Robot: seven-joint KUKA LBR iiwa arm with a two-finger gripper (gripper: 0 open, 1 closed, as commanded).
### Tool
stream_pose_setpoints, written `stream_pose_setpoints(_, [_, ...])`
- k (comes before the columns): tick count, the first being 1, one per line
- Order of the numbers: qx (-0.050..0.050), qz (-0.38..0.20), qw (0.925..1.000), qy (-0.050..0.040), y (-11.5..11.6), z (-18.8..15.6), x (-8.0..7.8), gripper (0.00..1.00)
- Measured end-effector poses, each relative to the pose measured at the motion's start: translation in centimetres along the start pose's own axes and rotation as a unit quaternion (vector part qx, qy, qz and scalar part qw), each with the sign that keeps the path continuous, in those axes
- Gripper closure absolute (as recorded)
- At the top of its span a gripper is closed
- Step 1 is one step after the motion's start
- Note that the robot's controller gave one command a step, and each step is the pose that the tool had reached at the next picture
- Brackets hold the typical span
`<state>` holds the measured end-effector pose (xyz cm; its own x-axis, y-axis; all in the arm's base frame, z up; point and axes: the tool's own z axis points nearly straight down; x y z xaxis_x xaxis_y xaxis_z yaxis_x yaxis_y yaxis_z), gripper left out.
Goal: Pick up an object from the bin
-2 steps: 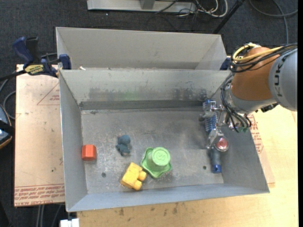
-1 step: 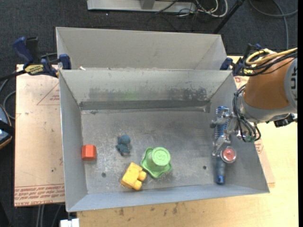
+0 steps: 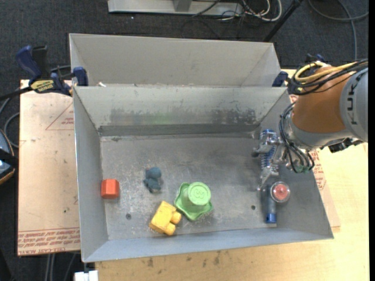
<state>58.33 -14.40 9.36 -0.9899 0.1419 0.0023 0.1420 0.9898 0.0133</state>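
My gripper hangs low on the right side of the bin, near the right wall. Just below it on the floor lies a small item with a round red-and-silver disc and a dark stem ending in a blue tip. The gripper is above that item's upper end, and I see nothing held in it. Further left a green cup-shaped toy lies near the front, touching a yellow block.
A small grey-blue figure and an orange-red cube sit on the left half of the floor. The arm with its orange cover and cables leans over the right rim. The back and middle of the floor are bare metal.
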Motion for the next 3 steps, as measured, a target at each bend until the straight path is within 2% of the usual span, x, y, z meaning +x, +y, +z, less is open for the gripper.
stream_pose_setpoints(1, [0.0, -0.132, 0.9912, -0.0004, -0.2, 0.4, 0.0, 0.0])
stream_pose_setpoints(2, [0.002, -0.2, 0.9799, -0.0009, -0.2, -1.9, -1.2, 0.0])
stream_pose_setpoints(3, [0.006, -0.105, 0.9944, -0.0033, 0.1, -4.7, -1.4, 0.0])
